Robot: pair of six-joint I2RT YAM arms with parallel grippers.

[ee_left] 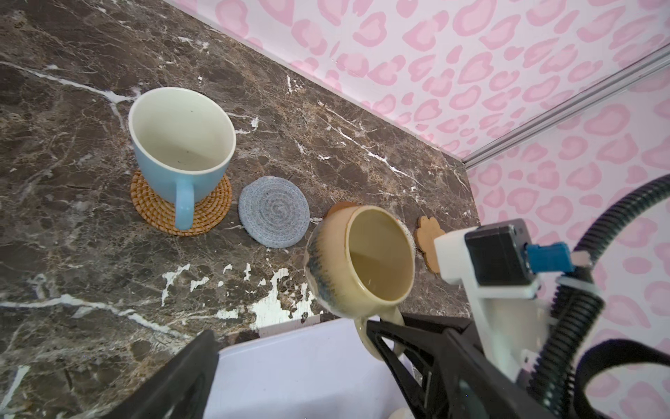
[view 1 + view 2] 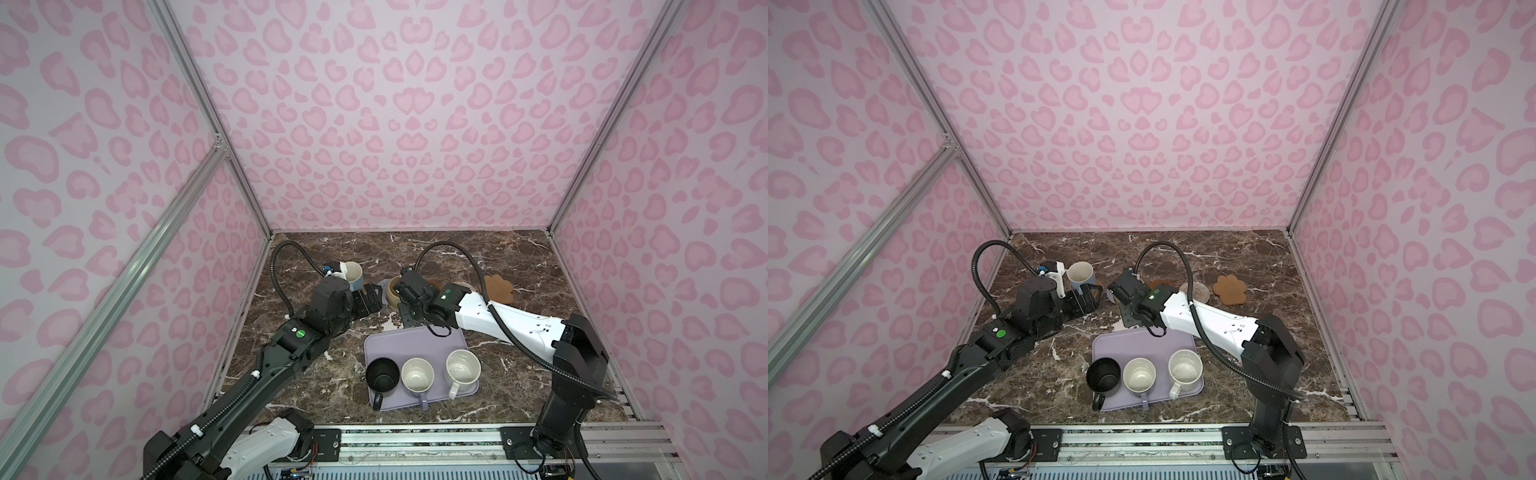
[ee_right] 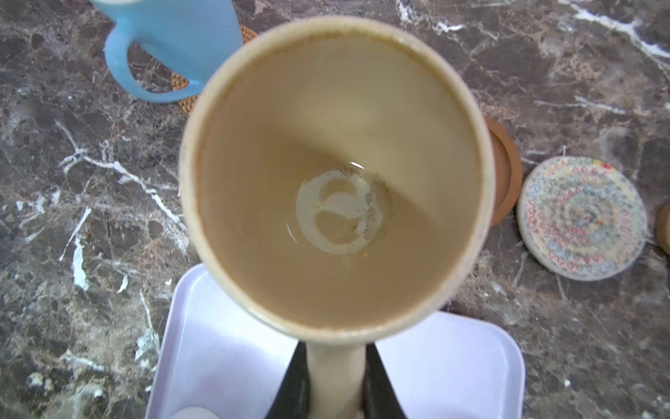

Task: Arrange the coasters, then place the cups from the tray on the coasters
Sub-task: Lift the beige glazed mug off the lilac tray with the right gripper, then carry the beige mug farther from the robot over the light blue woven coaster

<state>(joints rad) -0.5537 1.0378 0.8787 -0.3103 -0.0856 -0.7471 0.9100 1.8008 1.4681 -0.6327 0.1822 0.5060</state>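
My right gripper (image 3: 335, 384) is shut on the handle of the pale yellow cup (image 3: 337, 181), which it holds just beyond the tray's (image 2: 415, 345) far edge, partly hiding the brown wooden coaster (image 3: 505, 170). The light blue cup (image 1: 181, 145) stands on the orange woven coaster (image 1: 214, 210). Beside it the blue-grey coaster (image 1: 274, 212) lies bare. The cream woven coaster (image 3: 582, 217) and the flower coaster (image 2: 500, 289) are bare too. On the tray stand the black cup (image 2: 382, 374), the lavender cup (image 2: 417, 376) and the speckled cup (image 2: 462, 368). My left gripper (image 1: 292, 330) is open and holds nothing, near the blue cup.
The coasters lie in a row across the back of the brown marble table (image 2: 519, 257). Pink patterned walls (image 2: 415, 124) close in the back and both sides. A metal rail (image 2: 415, 440) runs along the front edge, where both arm bases are mounted.
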